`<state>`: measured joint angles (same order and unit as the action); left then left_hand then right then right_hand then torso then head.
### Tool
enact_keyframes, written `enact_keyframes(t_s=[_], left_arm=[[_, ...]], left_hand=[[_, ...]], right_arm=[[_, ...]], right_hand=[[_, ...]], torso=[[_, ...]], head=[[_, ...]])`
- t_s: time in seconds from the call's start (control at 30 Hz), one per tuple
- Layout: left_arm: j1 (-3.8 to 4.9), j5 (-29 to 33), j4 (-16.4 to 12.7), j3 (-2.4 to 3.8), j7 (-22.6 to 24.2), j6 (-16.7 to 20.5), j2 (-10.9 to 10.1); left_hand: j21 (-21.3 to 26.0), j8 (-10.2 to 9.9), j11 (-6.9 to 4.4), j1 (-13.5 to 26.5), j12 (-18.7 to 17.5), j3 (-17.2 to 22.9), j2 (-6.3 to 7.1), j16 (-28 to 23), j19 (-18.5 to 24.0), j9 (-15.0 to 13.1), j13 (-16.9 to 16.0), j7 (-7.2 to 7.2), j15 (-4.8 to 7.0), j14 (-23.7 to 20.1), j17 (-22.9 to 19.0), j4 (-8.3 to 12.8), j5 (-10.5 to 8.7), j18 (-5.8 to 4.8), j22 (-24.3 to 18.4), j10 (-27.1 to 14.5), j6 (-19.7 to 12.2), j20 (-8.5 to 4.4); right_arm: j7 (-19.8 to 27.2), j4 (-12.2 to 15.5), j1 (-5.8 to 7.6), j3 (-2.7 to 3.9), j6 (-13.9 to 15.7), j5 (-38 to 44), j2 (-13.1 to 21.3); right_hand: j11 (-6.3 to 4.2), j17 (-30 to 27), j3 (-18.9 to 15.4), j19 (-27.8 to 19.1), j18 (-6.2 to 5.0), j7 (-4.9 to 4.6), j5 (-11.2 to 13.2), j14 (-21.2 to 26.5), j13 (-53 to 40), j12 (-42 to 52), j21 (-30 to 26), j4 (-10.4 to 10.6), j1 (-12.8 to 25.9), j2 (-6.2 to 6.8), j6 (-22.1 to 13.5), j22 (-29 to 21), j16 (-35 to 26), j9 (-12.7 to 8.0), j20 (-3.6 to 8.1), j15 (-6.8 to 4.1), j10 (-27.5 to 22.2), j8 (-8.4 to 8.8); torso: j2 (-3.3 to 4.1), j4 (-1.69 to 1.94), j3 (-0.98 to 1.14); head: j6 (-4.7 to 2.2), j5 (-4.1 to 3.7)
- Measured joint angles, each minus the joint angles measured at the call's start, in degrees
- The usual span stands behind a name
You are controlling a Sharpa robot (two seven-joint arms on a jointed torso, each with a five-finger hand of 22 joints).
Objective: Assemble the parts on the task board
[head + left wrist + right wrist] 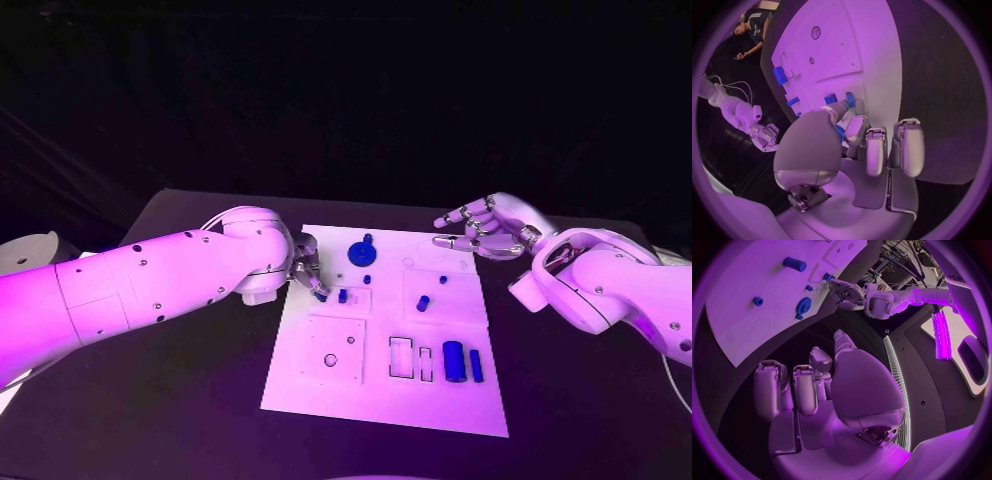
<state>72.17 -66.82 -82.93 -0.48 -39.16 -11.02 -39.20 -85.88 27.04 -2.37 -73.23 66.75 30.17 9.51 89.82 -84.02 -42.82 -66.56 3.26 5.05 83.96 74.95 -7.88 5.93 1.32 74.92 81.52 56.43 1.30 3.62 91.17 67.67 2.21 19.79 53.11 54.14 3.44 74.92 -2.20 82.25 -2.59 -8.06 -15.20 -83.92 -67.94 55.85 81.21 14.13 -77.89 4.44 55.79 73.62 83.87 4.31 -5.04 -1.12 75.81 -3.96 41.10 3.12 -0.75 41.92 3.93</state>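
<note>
On the black desk (173, 400), seen from the head, the white task board (375, 400) lies lengthwise in the middle, with darkness behind the far edge. Blue parts sit on it: a round geared piece (361, 253) at the far end, a small peg (424, 302) right of centre, and two upright bars (454, 360) toward the near right beside empty rectangular slots. The left hand (306, 270) is down at the board's left edge, fingertips touching a small blue part (320, 295); whether it is pinched cannot be told from this view. The right hand (488, 228) hovers above the far right corner, fingers curled loosely apart, holding nothing.

From the left wrist, the left hand (848, 145) shows its thumb and one finger closed around a small blue part (839, 131) at the board (873, 50), other fingers curled; the right hand (764, 137) hangs off the board's edge.

From the right wrist, the right hand (817, 390) is empty over bare desk (773, 345) beside the board (748, 280), while the left hand (845, 292) reaches the board across from it
</note>
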Motion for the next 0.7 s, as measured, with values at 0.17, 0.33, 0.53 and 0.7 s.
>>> enact_keyframes(t_s=[0.17, 0.33, 0.53, 0.7], left_arm=[[0.09, 0.2, 0.57, -0.15, -0.29, -0.03, 0.52], [0.0, 0.25, 1.03, -0.31, -0.35, 0.05, 0.97], [-0.03, 0.25, 1.32, -0.36, -0.36, 0.12, 1.08], [-0.13, 0.2, 1.55, -0.46, -0.38, 0.14, 1.18]], left_hand=[[-0.51, 0.29, -0.49, 1.76, 0.27, -1.56, -0.08, 0.0, 0.09, -0.77, -0.27, -1.02, 0.39, 0.02, 0.0, -0.79, 0.21, 0.0, 0.03, 0.5, 1.43, -0.1], [-1.03, 0.07, -0.55, 3.25, 0.65, -2.98, -0.07, 0.0, -0.11, -1.04, -0.58, -1.47, 0.39, 0.02, -0.01, -1.58, 1.06, 0.0, 0.02, 0.56, 2.5, -0.3], [-1.12, -0.05, -0.62, 4.02, 0.66, -3.82, 0.06, 0.0, 0.1, -1.71, -0.85, -2.36, 0.39, 0.02, -0.01, -2.11, 1.32, -0.01, 0.02, 0.6, 3.6, -0.51], [-1.32, 0.0, -0.81, 5.1, 0.93, -4.43, 0.15, 0.0, 0.1, -2.71, -1.0, -3.16, 0.7, 0.11, -0.01, -2.72, 1.55, -0.01, 0.02, 0.79, 4.63, -0.51]], right_arm=[[0.01, 0.14, 0.0, 0.0, 0.0, 0.0, 0.11], [0.02, 0.19, 0.0, 0.0, 0.0, 0.0, 0.18], [0.03, 0.2, 0.01, 0.0, 0.0, -0.01, 0.2], [0.04, 0.23, 0.01, 0.0, 0.0, -0.02, 0.2]], right_hand=[[0.0, 0.0, 0.0, 0.0, 0.0, 0.0, 0.0, 0.0, 0.0, 0.0, 0.0, 0.0, 0.0, 0.0, 0.0, 0.0, 0.0, 0.0, 0.0, 0.0, 0.0, 0.0], [0.0, -0.01, 0.0, 0.0, 0.0, 0.0, 0.0, 0.0, 0.0, 0.0, 0.0, 0.0, 0.0, 0.0, 0.0, 0.0, 0.0, -0.01, 0.0, 0.0, 0.0, 0.0], [0.0, -0.01, 0.0, 0.0, 0.0, 0.0, 0.0, 0.0, 0.0, 0.0, 0.0, 0.0, 0.0, 0.0, 0.0, 0.0, 0.0, -0.01, 0.0, 0.0, 0.0, 0.0], [0.0, -0.01, 0.0, 0.0, 0.0, 0.0, 0.0, 0.0, 0.0, 0.0, 0.0, 0.0, 0.0, 0.0, 0.0, 0.0, 0.0, -0.01, 0.0, 0.0, 0.0, 0.0]], torso=[[0.01, -0.01, 0.01], [0.01, 0.0, 0.01], [-0.01, 0.07, 0.01], [-0.03, 0.1, 0.0]], head=[[0.04, -0.08], [0.11, -0.18], [0.18, -0.22], [0.19, -0.29]])
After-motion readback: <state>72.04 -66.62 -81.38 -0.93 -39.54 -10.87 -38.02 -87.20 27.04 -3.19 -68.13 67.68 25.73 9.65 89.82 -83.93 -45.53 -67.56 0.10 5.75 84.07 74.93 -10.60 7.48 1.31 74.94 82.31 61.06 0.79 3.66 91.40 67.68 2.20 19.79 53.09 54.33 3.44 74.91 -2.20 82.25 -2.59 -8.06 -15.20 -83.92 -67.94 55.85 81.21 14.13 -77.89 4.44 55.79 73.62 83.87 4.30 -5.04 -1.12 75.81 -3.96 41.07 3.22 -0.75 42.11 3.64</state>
